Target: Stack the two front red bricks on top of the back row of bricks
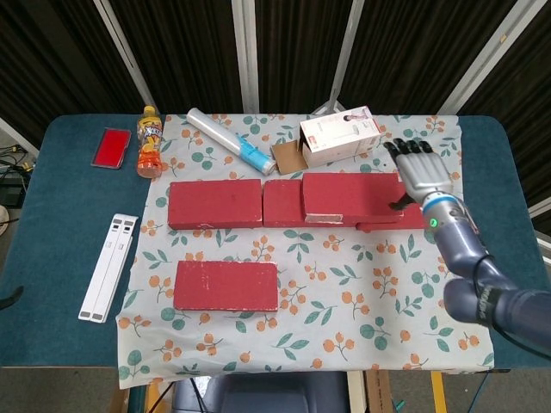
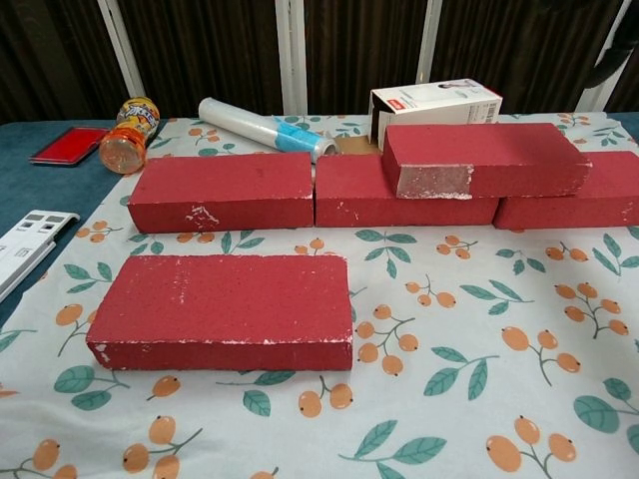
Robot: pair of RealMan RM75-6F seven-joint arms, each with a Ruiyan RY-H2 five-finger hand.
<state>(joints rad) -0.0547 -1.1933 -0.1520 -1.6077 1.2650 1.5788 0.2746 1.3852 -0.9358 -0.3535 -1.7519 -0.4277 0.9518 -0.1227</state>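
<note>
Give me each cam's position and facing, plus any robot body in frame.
Head view: high above the near table edge, looking steeply down at the whole cloth; shows the right hand, open, and its forearm, right of the stacked brick.
Chest view: low at the table front, facing forward and angled down over the table; front brick fills the foreground; only a dark sliver, perhaps the arm, at the top right corner.
Shared: both show the bricks, white box, orange bottle.
</note>
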